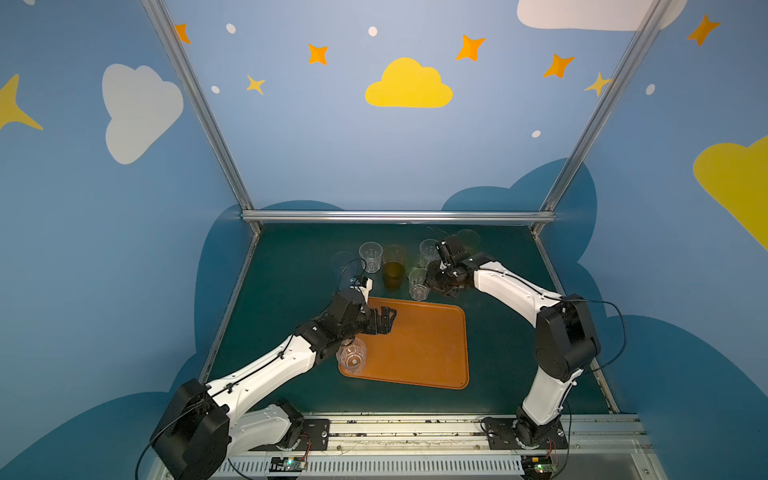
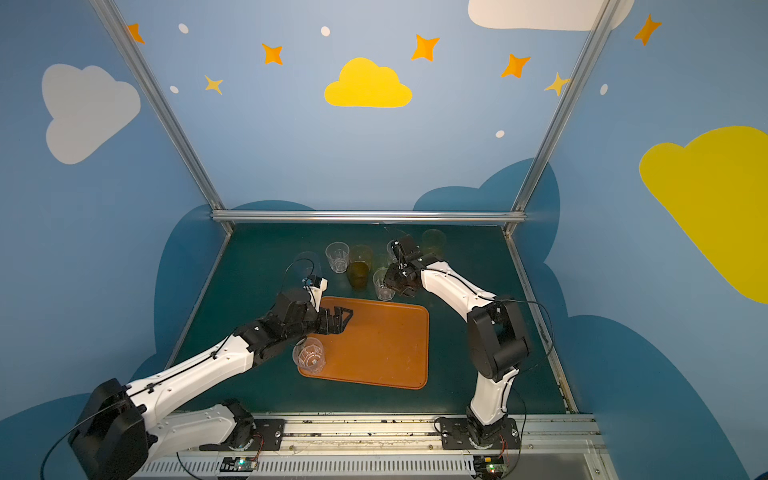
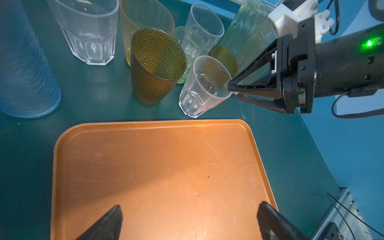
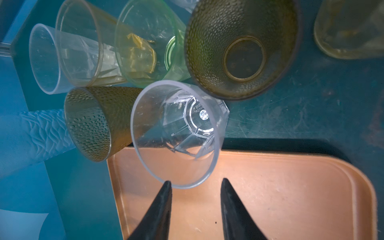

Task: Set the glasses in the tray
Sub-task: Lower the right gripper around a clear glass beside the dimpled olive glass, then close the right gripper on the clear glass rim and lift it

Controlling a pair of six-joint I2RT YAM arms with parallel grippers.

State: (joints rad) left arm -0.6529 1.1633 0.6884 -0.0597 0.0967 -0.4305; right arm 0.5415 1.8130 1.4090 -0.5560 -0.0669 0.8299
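Note:
The orange-brown tray [image 1: 424,349] [image 3: 166,166] lies mid-table. One short clear faceted glass [image 1: 352,356] [image 2: 309,355] stands on its near-left corner. My left gripper [image 1: 384,320] [image 3: 190,207] hovers open over the tray, empty. Behind the tray stand several glasses: frosted bluish [image 3: 25,68], clear faceted [image 3: 89,31], amber [image 3: 143,16], dark brown [image 3: 155,66], green [image 3: 189,45], tall yellow [image 3: 249,31]. My right gripper [image 4: 196,181] [image 3: 233,91] is partly open at the rim of a clear faceted glass [image 4: 176,133] [image 1: 417,284] by the tray's far edge. One fingertip [image 4: 167,184] touches that rim.
Another yellow glass [image 1: 468,239] stands at the back right behind the right arm. A second dark brown glass [image 4: 241,47] sits close beside the clear one. Aluminium frame rails [image 1: 395,216] border the green table at the back and sides.

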